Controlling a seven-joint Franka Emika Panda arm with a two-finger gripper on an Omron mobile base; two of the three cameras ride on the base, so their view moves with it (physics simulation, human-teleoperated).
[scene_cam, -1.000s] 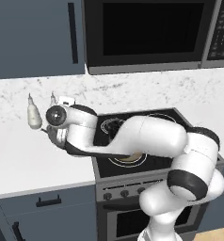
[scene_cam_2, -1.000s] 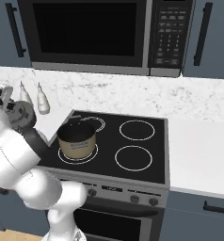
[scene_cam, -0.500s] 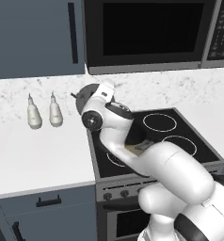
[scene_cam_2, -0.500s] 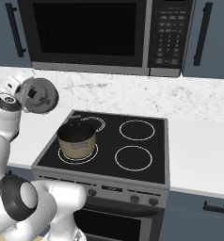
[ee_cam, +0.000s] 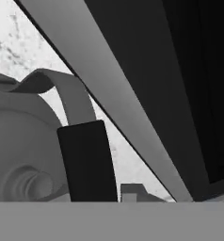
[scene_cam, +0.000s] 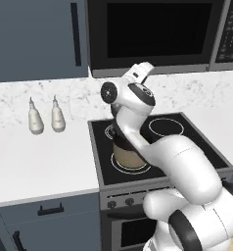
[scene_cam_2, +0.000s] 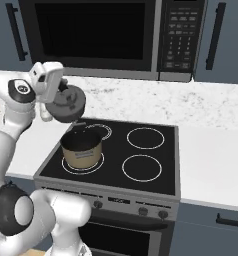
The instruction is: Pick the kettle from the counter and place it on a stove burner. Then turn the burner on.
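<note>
While the arm blocks the stove's back left in the left base view, the tan pot [scene_cam: 128,155] sits front-left. Right base view: kettle [scene_cam_2: 66,104] hangs tilted above that pot [scene_cam_2: 81,149]. Hand view: gripper [ee_cam: 88,162] pinches the kettle handle [ee_cam: 69,92].

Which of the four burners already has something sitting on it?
The front left burner: the tan pot stands on it. The other three rings are bare black glass.
</note>
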